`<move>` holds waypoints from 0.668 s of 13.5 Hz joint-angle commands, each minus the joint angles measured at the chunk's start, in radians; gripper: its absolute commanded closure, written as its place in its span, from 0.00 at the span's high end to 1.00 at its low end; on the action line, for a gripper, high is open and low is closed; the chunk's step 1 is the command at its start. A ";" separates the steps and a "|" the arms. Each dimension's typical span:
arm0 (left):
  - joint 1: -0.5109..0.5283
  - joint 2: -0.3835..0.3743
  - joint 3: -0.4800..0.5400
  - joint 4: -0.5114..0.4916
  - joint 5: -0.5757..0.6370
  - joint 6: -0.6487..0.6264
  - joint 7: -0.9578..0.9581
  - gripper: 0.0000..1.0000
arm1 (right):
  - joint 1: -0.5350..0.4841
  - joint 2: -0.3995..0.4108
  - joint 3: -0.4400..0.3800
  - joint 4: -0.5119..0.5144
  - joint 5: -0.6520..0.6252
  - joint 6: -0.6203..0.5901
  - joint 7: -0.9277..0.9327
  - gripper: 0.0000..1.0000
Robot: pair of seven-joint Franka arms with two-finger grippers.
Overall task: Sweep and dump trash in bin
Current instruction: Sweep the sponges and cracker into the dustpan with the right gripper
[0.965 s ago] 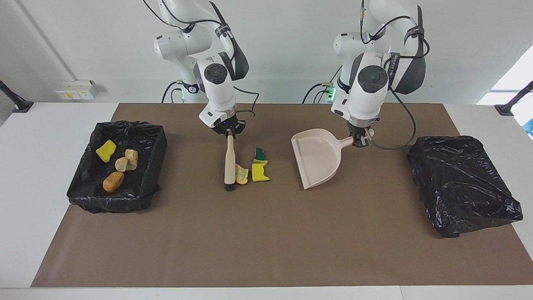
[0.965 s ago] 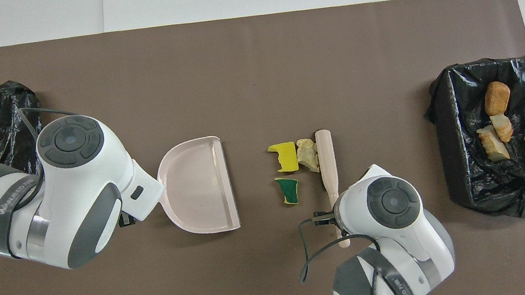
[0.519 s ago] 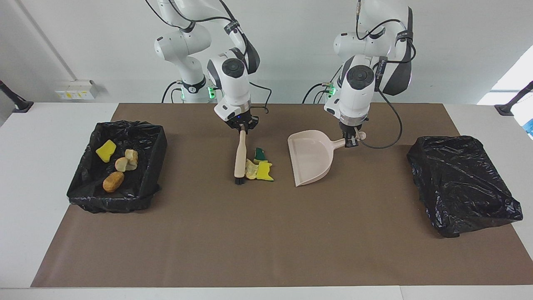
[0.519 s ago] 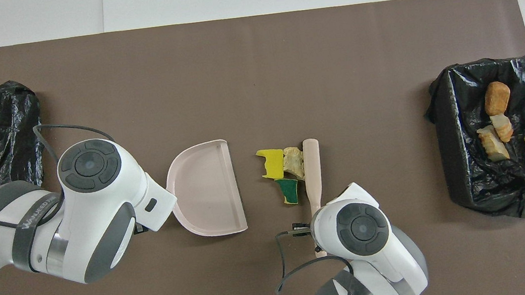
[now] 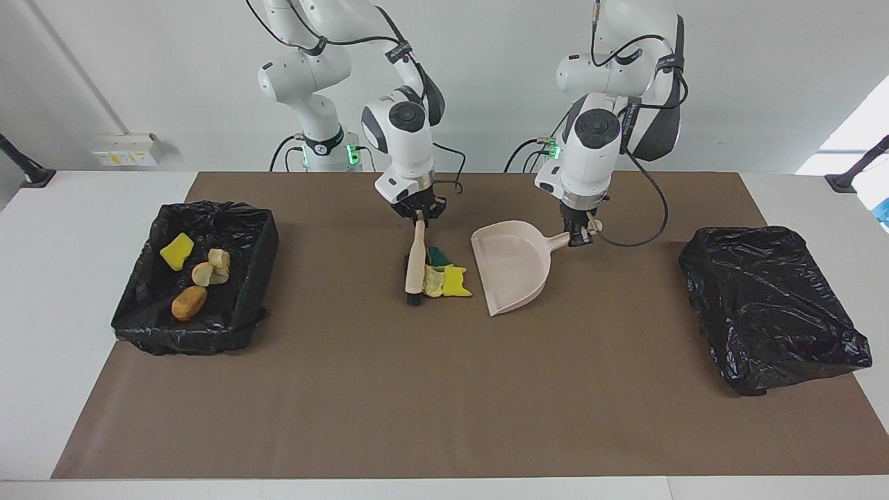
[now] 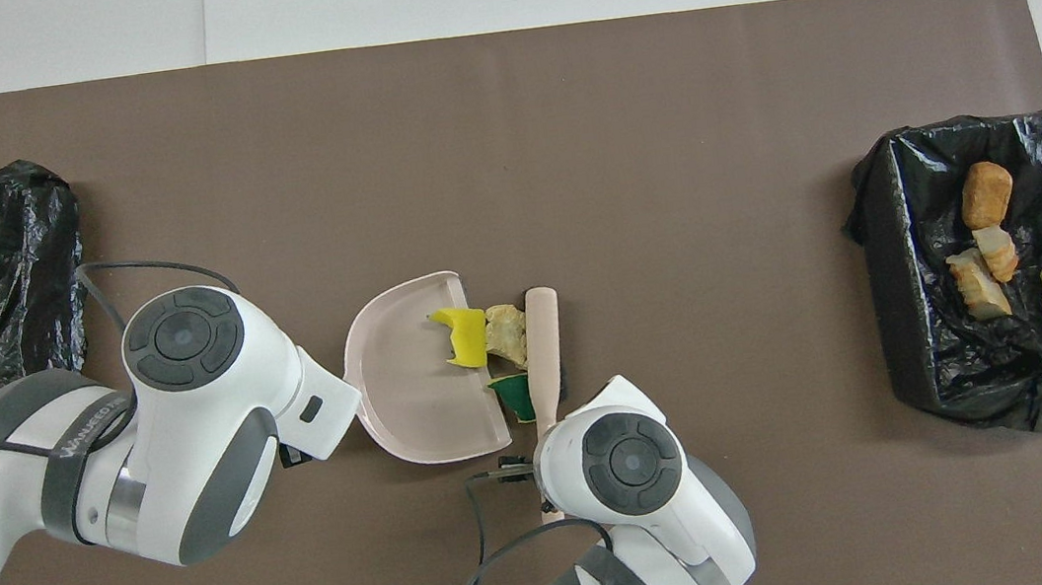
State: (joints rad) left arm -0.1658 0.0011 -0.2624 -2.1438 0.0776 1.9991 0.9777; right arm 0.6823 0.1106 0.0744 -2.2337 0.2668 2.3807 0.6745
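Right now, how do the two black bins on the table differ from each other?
The bin at the right arm's end stands open and holds trash: a yellow sponge chunk, pale lumps and an orange-brown lump. The bin at the left arm's end looks draped over with its black bag, and no trash shows on it. Both are lined with crinkled black plastic and sit at the ends of the brown mat.

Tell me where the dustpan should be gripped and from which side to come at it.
Grip the dustpan by its narrow handle stub, coming from above, as the left gripper does now. The wide, shallow scoop offers two fingers no purchase, and its open mouth must stay clear for the scraps.
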 commanded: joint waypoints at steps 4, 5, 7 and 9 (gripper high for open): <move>-0.001 -0.023 0.011 -0.042 -0.078 0.024 0.003 0.00 | 0.016 0.095 0.033 0.126 0.273 -0.001 -0.155 0.00; 0.008 -0.021 0.011 -0.039 -0.091 0.026 0.004 0.00 | 0.017 0.083 0.035 0.128 0.281 -0.009 -0.153 0.00; 0.017 -0.020 0.011 -0.036 -0.111 0.026 0.007 0.00 | 0.017 0.026 0.036 0.131 0.272 -0.079 -0.144 0.00; 0.052 -0.021 0.011 -0.028 -0.125 0.026 0.021 0.00 | 0.014 -0.059 0.030 0.120 0.264 -0.196 -0.118 0.00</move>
State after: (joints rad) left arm -0.1492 0.0009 -0.2472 -2.1561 -0.0175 2.0047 0.9779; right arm 0.7049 0.1426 0.1042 -2.0963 0.5080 2.2729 0.5635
